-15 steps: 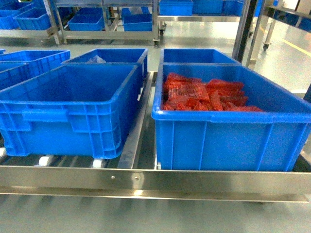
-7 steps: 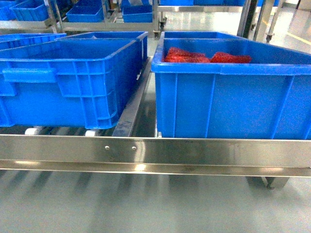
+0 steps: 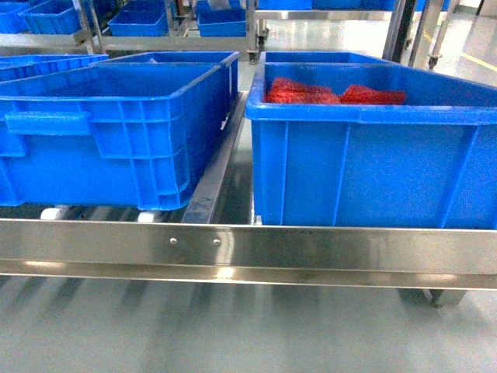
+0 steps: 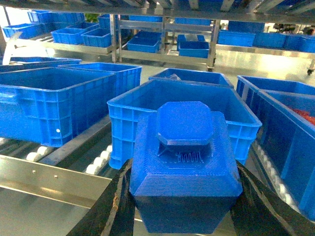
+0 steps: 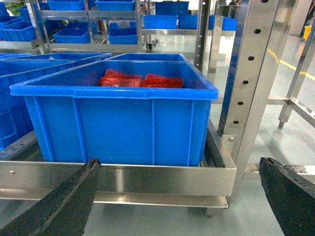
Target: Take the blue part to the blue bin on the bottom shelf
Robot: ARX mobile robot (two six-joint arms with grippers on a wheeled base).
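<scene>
The scene is lit brightly and evenly from above, and only soft shadows are seen under the bins. Glare is noticed on the steel front rail (image 3: 233, 249) in the lower middle and on the floor (image 5: 275, 64) at upper right. The black fingers (image 5: 59, 206) in the lower corners are rendered blurred.

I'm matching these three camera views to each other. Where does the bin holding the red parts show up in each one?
Head: the bin with red parts fills the right half, on the bottom shelf.
Left wrist: its left wall and some red parts show, at the right edge, behind the held blue part.
Right wrist: centre-left, front wall facing the camera.
Shared landmark: the shelf's steel front rail, which shows in all three views.
</scene>
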